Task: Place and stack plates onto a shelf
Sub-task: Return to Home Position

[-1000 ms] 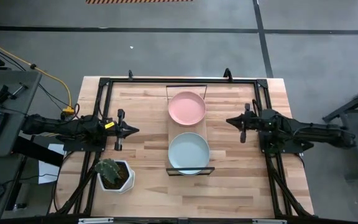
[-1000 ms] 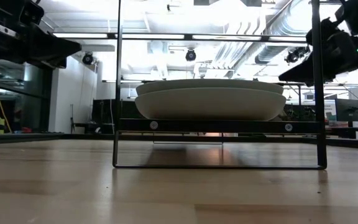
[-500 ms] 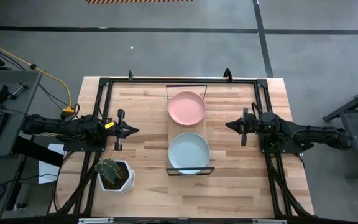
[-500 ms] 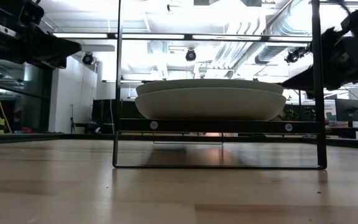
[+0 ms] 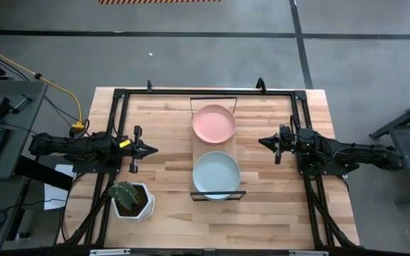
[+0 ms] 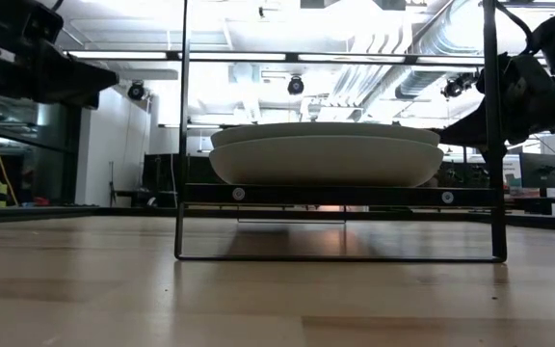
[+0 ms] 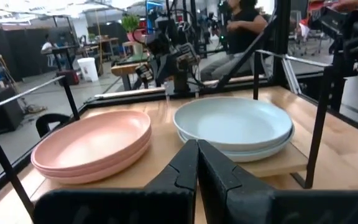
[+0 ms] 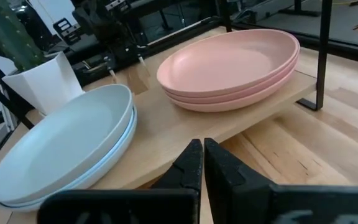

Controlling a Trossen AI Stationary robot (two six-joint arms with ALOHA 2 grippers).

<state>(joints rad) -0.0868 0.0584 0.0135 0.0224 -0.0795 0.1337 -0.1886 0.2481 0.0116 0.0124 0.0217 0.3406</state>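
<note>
Two stacks of plates rest on the shelf (image 5: pixel 215 193) at mid-table. The pink stack (image 5: pixel 213 122) (image 7: pixel 92 142) (image 8: pixel 235 61) sits on its far half. The light blue stack (image 5: pixel 216 173) (image 7: pixel 234 126) (image 8: pixel 61 146) sits on its near half. My left gripper (image 5: pixel 155 149) (image 7: pixel 197 152) is shut, pointing level at the shelf from the table's left. My right gripper (image 5: pixel 261 141) (image 8: pixel 202 152) is shut, pointing at the shelf from the right. Neither holds anything.
A cactus in a white pot (image 5: pixel 129 200) stands near the front left. A black frame (image 5: pixel 205 92) runs around the table's edges. Bare wood lies between each gripper and the shelf. People sit beyond the table in the left wrist view.
My right gripper has sunk a little and rolled about its own axis, staying shut. The left gripper and the plates have kept still.
</note>
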